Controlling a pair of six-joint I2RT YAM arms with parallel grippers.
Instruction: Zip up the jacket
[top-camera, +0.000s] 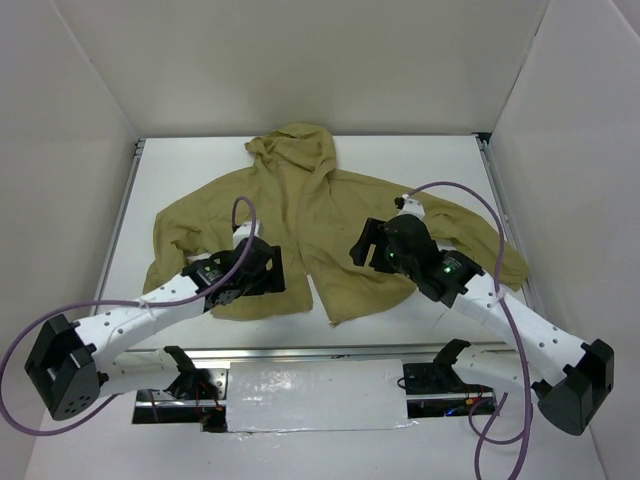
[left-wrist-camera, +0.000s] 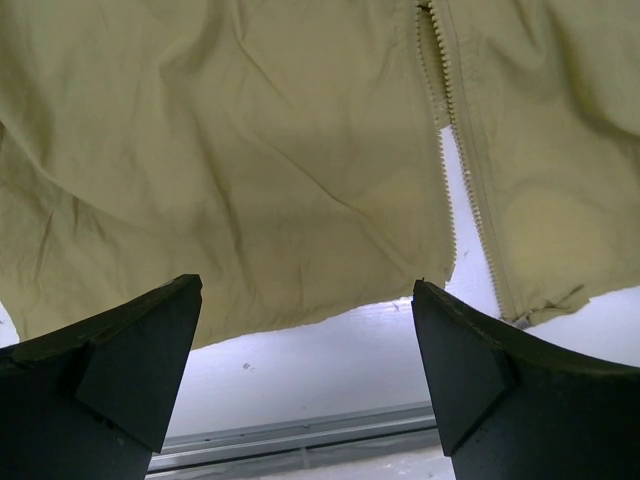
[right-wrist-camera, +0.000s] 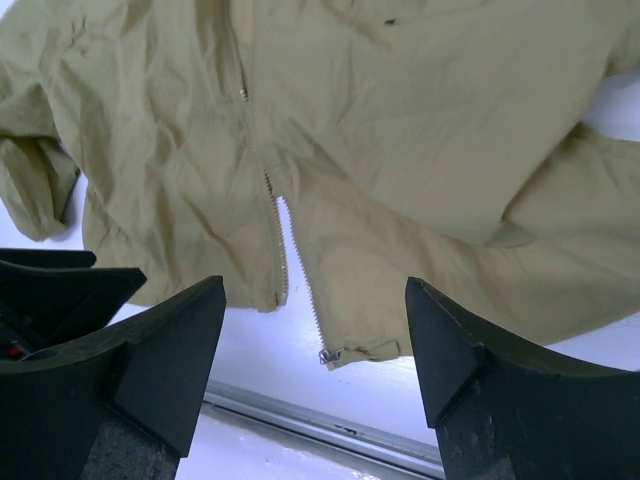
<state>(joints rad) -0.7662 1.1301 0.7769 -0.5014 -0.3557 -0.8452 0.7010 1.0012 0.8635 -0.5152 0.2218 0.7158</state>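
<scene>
- While the jacket lies flat and front up in the middle of the table, how does it look?
- Olive-tan and wrinkled. The hood is at the far side, the sleeves are spread to both sides and the hem is toward the arm bases. The right wrist view shows a tiny dark chest mark.
- And the zipper?
- The zipper is joined higher up and split toward the hem, with white table in the gap. Pale teeth line both edges. There's a metal end piece at the bottom of one side. Can't tell where the slider is.
- Grippers?
- The left gripper is spread wide and empty over the hem of the left front panel. The right gripper is also spread and empty, over the right panel near the zipper. Neither touches cloth.
- Anything around it or in the way?
- Purple cables loop off both arms across the jacket in the top view. A metal rail runs along the near table edge. Both arms hide parts of the lower panels from above.
</scene>
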